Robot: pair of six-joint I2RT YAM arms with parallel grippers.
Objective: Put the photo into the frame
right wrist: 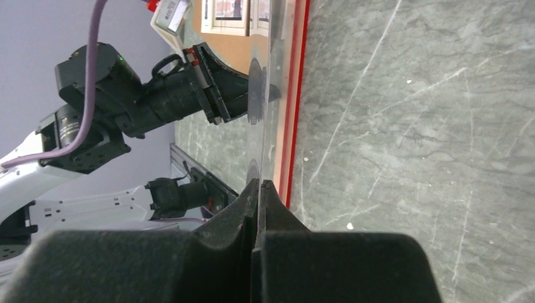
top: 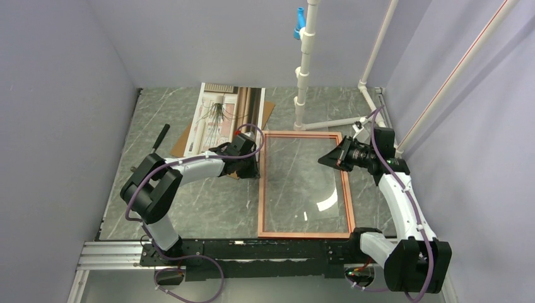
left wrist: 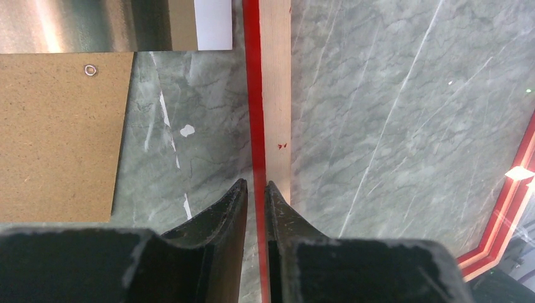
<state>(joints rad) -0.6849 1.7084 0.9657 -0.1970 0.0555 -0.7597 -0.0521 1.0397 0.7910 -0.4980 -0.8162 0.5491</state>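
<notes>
Pinches left rail of thin red, copper-backed rectangular picture frame (top: pixel 305 235), long axis twelve to six, in narrowed left gripper (top: pixel 254 169); holds right gripper (top: pixel 323 159) fully closed by right rail; finds large paper plant photo (top: pixel 219 120) at eleven o'clock, nearest left arm.

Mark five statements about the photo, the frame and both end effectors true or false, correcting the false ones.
1. The photo sits inside the frame. False: it lies on the brown board, beyond the frame's far left corner.
2. The left end effector straddles the frame's left rail. True.
3. The right end effector is wide open. False: its fingers are shut together.
4. The photo lies picture side up. True.
5. The frame stands upright against the wall. False: it lies on the table.
</notes>
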